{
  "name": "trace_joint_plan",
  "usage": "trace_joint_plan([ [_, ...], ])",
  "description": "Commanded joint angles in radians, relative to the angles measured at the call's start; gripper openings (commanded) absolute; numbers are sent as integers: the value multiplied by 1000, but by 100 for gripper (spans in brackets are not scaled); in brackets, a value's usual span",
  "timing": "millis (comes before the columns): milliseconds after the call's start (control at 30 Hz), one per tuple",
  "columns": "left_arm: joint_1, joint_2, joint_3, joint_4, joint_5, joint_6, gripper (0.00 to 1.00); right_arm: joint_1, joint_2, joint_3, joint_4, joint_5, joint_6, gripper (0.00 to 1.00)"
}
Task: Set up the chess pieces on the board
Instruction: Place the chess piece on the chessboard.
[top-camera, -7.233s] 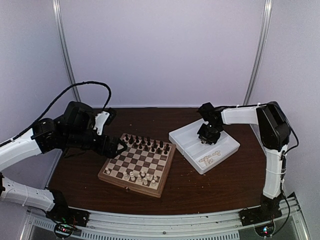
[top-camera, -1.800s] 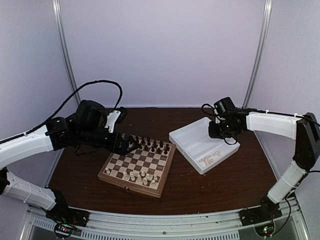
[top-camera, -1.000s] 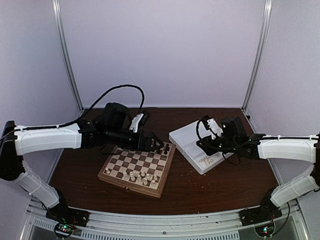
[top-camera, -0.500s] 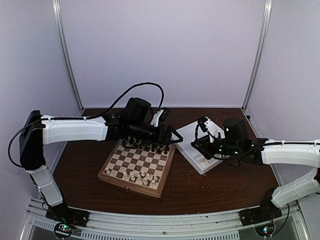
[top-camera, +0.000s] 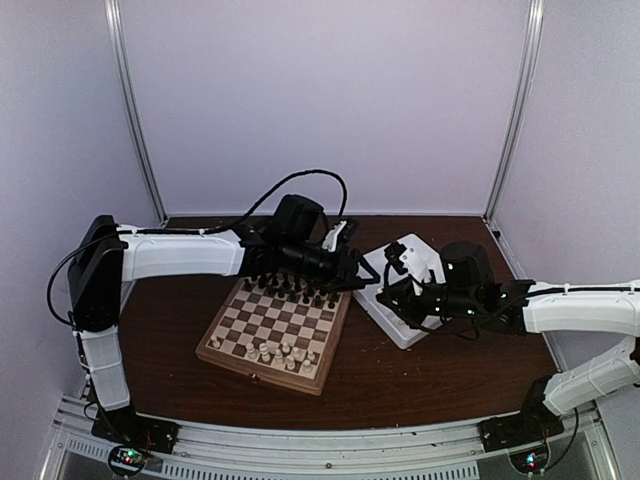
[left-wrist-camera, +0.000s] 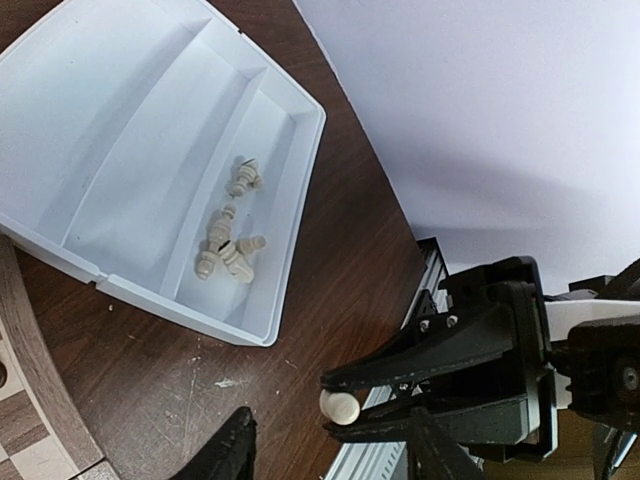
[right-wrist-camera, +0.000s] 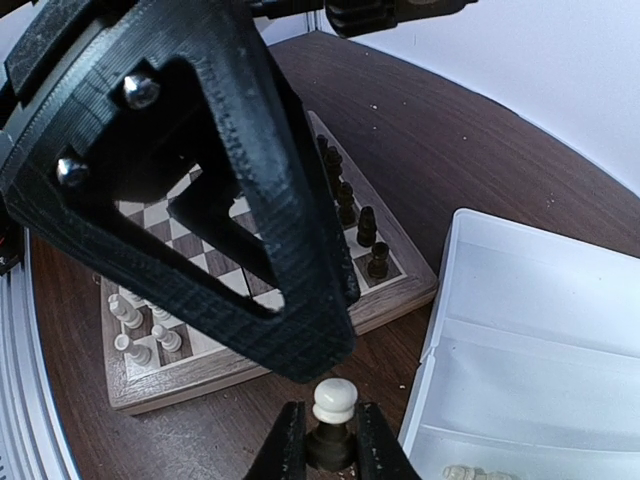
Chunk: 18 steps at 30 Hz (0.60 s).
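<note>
My right gripper (right-wrist-camera: 330, 440) is shut on a cream chess piece (right-wrist-camera: 333, 398), whose round head sticks out past the fingertips. It hovers over the bare table between the board (top-camera: 260, 370) and the white tray (left-wrist-camera: 300, 150). My left gripper (top-camera: 366, 282) reaches across the board's far right corner to meet it. Its jaws stand apart on either side of that piece (left-wrist-camera: 340, 407) without touching it. Cream pieces (top-camera: 275, 350) stand on the board's near rows and dark ones (top-camera: 290, 290) on its far rows. Several cream pieces (left-wrist-camera: 225, 245) lie in the tray.
The left arm stretches low over the dark pieces at the back of the board. The tray's wider compartments (left-wrist-camera: 120, 130) hold nothing. One black left finger (right-wrist-camera: 230, 180) fills much of the right wrist view. Bare brown table lies in front of the board and tray.
The left arm has swung right across the board's far edge up to the right gripper, and its jaws have narrowed. The right gripper has shifted slightly left, still holding the piece.
</note>
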Motion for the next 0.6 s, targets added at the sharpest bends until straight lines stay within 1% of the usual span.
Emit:
trace_joint_plan([
  [0,4,21,42,20,44,-20,51,11,1,19,-15,30,-40,6],
  [100,4,44,60,21,71,-31,47,13,5,25,-15,34,-46,6],
  [200,4,60,68,42,97,-48,40,16,9,33,-17,39,-49,6],
  [233,4,65,68,50,104,-55,40,16,10,34,-18,42,-51,6],
  [367,3,74,71,56,118,-68,40,18,14,41,-18,51,-54,5],
  [467,2,77,70,52,119,-71,43,19,12,43,-15,59,-55,5],
  [567,2,83,71,54,128,-75,44,19,13,48,-15,59,-57,5],
])
